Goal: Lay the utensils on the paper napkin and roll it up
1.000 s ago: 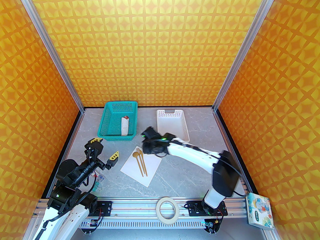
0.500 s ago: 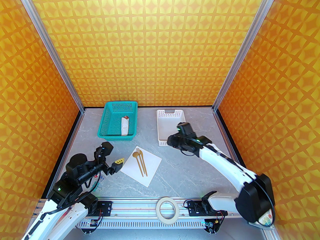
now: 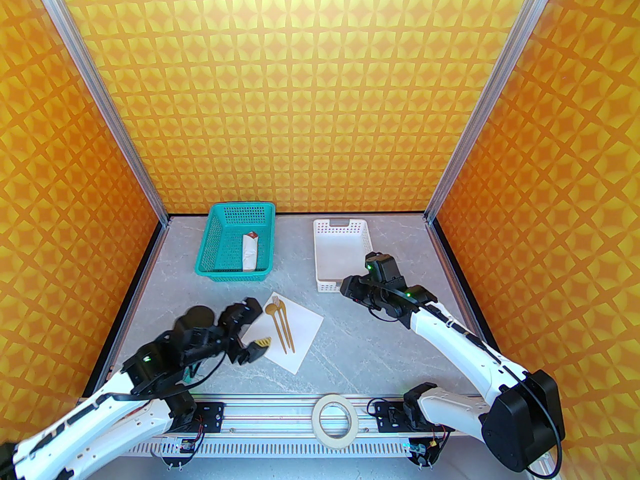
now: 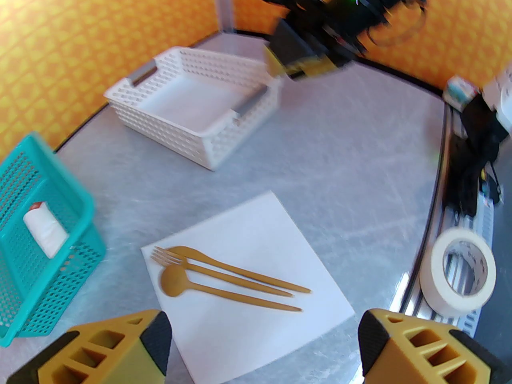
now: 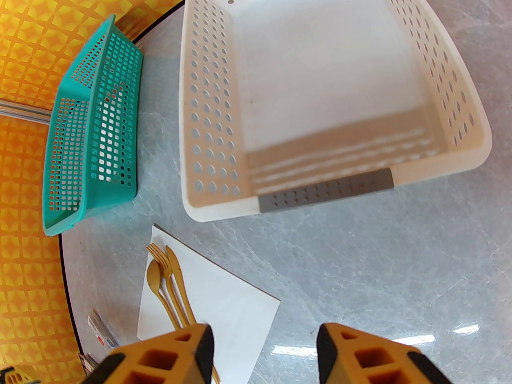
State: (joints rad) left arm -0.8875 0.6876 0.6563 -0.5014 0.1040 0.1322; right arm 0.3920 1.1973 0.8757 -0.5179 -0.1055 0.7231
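The white paper napkin (image 3: 305,333) lies flat on the grey table, one corner toward me. On its left half the tan wooden utensils (image 3: 281,325), a fork, a spoon and a knife, lie side by side. In the left wrist view the napkin (image 4: 256,230) carries the fork (image 4: 176,254) and spoon (image 4: 176,281). My left gripper (image 3: 254,327) hovers open over the napkin's left corner, nothing between its fingers (image 4: 116,350). My right gripper (image 3: 348,288) hangs open and unladen off the napkin's right, by the white basket's near end; its view shows the napkin (image 5: 224,306) and utensils (image 5: 168,278).
A teal basket (image 3: 212,248) at the back left holds a white roll with a red-brown tip (image 3: 250,253). A white basket (image 3: 320,248) stands at the back middle. A roll of masking tape (image 3: 334,420) lies on the front rail.
My left gripper swung right and down to the napkin's left corner, its jaws a little narrower. My right arm drew back from the utensils to the white basket's near end.
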